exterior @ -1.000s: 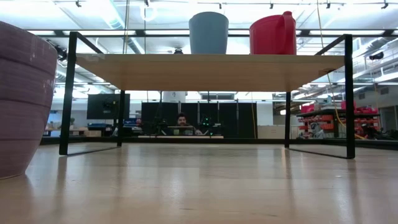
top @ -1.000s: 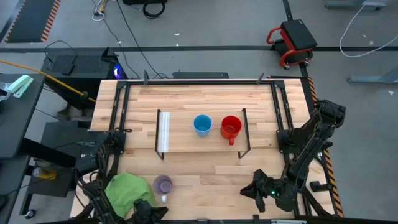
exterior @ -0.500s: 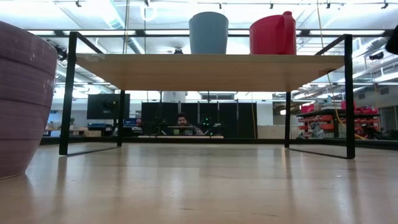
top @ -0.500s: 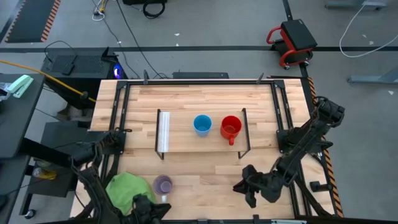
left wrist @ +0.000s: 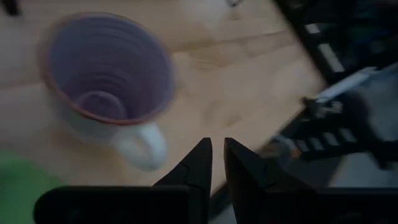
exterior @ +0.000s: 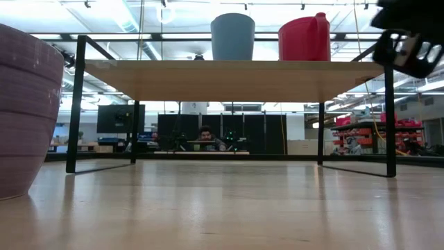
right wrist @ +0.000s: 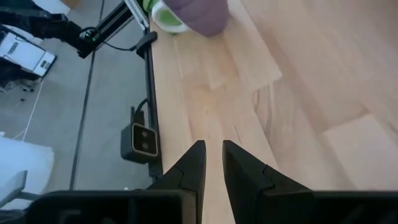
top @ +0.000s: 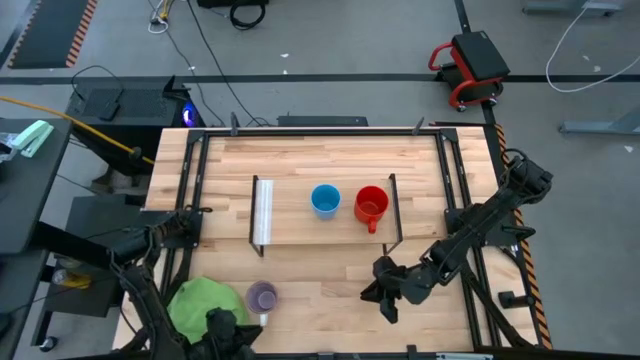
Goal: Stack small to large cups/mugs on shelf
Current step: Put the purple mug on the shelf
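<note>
The blue cup (top: pixel 325 200) and the red mug (top: pixel 371 204) stand upright, side by side, on the low light-wood shelf (top: pixel 300 232); both also show in the low view, the cup (exterior: pixel 232 36) and the mug (exterior: pixel 304 38). The pale purple mug (top: pixel 262 296) stands upright on the tabletop beside the green cloth (top: pixel 200 305). My left gripper (top: pixel 228 326) is shut and empty near the table's near edge, just above and short of the purple mug's light handle (left wrist: pixel 143 146). My right gripper (top: pixel 384 292) is part open and empty above the table, to the right of the purple mug (right wrist: pixel 196 14).
The shelf's black end frames (top: pixel 395 215) stand up from the table, and a white strip (top: pixel 264 213) runs along its left end. Black rails (top: pixel 190 190) run along the table's left and right sides. Bare tabletop (top: pixel 320 290) lies between the purple mug and my right gripper.
My right gripper has gone toward the table's left edge and a little toward the far edge, nearer the purple mug, and has come into the low view at its upper right. My left arm has shifted slightly near the green cloth. The cups have stayed still.
</note>
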Controlling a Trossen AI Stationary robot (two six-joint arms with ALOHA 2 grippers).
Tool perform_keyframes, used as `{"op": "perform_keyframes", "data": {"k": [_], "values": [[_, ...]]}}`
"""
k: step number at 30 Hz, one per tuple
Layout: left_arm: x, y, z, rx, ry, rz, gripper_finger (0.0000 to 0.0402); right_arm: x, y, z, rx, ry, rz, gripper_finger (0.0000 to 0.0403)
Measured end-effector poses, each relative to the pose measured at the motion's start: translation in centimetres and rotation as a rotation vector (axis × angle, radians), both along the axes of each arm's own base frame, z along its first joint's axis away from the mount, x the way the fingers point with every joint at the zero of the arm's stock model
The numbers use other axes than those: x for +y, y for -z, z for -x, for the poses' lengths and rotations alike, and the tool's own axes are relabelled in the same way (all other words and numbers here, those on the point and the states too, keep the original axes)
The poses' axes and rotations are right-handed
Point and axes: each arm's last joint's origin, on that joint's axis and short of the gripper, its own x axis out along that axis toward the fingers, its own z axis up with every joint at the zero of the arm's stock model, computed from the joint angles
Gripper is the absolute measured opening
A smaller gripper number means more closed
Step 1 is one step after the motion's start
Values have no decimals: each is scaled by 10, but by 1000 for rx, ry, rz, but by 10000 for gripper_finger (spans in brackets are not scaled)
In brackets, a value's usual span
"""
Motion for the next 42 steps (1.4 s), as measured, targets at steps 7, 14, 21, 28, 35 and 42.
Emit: {"op": "perform_keyframes", "data": {"k": [7,14,21,28,35,42], "values": [[19,-9,-12,74,-39,-48,57,-2,-1,-3,-20,-31,32,62],[26,-12,-35,8,-85,-2,51,0,-6,-5,-65,-26,-10,62],[32,-13,-46,31,-88,1,56,2,-11,-8,-107,-9,-75,62],[44,-32,-47,177,-23,54,51,2,-11,-8,-105,-4,-81,62],[80,-80,-34,378,-10,267,48,4,-11,-6,-106,-24,-70,62],[116,-88,-43,669,11,345,48,7,-10,-3,-93,-42,-65,62]]}}
